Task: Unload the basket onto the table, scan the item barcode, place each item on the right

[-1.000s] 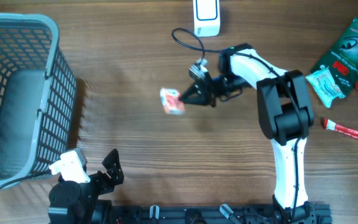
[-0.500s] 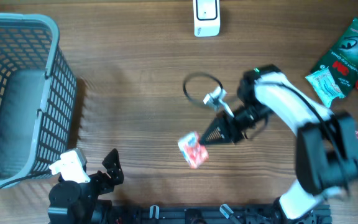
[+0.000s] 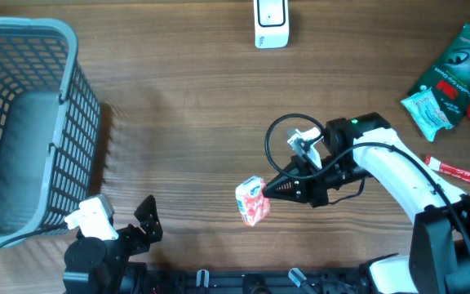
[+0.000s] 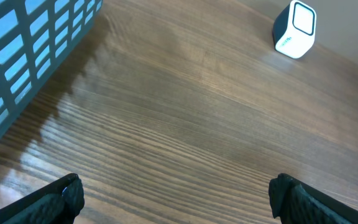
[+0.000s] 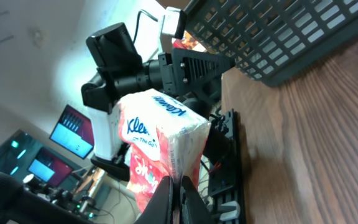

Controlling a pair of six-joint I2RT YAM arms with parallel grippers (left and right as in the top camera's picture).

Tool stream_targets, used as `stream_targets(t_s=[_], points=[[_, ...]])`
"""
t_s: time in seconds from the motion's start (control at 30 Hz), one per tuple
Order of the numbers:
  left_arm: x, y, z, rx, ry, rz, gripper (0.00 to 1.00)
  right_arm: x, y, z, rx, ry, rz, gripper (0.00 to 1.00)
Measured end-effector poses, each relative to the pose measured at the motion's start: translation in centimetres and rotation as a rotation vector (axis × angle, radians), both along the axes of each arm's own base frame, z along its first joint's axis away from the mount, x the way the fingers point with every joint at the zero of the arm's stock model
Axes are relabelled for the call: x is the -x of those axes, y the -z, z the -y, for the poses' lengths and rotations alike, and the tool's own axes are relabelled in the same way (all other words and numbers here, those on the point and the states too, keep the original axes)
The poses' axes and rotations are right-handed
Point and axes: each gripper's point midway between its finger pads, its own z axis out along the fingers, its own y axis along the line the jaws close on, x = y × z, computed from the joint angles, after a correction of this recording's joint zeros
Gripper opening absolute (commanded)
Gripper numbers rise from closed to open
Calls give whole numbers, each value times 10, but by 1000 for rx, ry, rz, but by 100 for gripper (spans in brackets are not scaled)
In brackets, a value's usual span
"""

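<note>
Firmly pinched together, the fingers of the right gripper (image 3: 271, 189) hold one edge of the tissue pack (image 3: 253, 201), whose blue "Kleenex" lettering faces the wrist camera. The pack sits over the table (image 3: 178, 122), well apart from the scanner (image 3: 271, 23), with its long axis running roughly away from it. The left gripper (image 4: 176, 190) has its fingers spread wide, holding nothing.

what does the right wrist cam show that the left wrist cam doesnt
Only the right wrist view: the tissue pack pinched in the shut right hand, with monitors in the background. Only the left wrist view: the white scanner standing far across the table, and the left hand, open and empty. Both: the grey basket and the wooden table.
</note>
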Motion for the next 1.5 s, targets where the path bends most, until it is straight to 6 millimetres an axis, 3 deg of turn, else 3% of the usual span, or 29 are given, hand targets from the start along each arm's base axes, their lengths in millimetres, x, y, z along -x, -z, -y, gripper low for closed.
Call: stream_targets(t_s=[0.33, 0.43, 0.5, 0.57, 0.7, 0.8, 0.97, 1.07, 1.13, 1.2, 1.33, 1.43, 1.5], points=[[0, 0, 0, 0, 0, 0, 100, -4, 3, -1, 9, 1, -13, 4], [0, 0, 0, 0, 0, 0, 100, -12, 26, -2, 72, -31, 138, 4], [0, 0, 0, 0, 0, 0, 100, -35, 48, -5, 171, -14, 203, 4], [0, 0, 0, 0, 0, 0, 100, -72, 66, -8, 299, 79, 220, 4], [0, 0, 0, 0, 0, 0, 100, -122, 74, -6, 477, 279, 141, 4], [0, 0, 0, 0, 0, 0, 100, -169, 55, 4, 612, 465, 152, 5], [0, 0, 0, 0, 0, 0, 100, -238, 0, 29, 737, 770, 282, 4], [0, 0, 0, 0, 0, 0, 100, -271, -10, 41, 795, 888, 317, 4], [0, 0, 0, 0, 0, 0, 100, -305, 1, 46, 860, 949, 322, 4], [0, 0, 0, 0, 0, -1, 100, -343, 29, 49, 941, 984, 309, 4], [0, 0, 0, 0, 0, 0, 100, -405, 64, 48, 1014, 1051, 327, 4], [0, 0, 0, 0, 0, 0, 100, -442, 81, 51, 1045, 1115, 356, 4], [0, 0, 0, 0, 0, 0, 100, -449, 90, 54, 1067, 1132, 358, 4]])
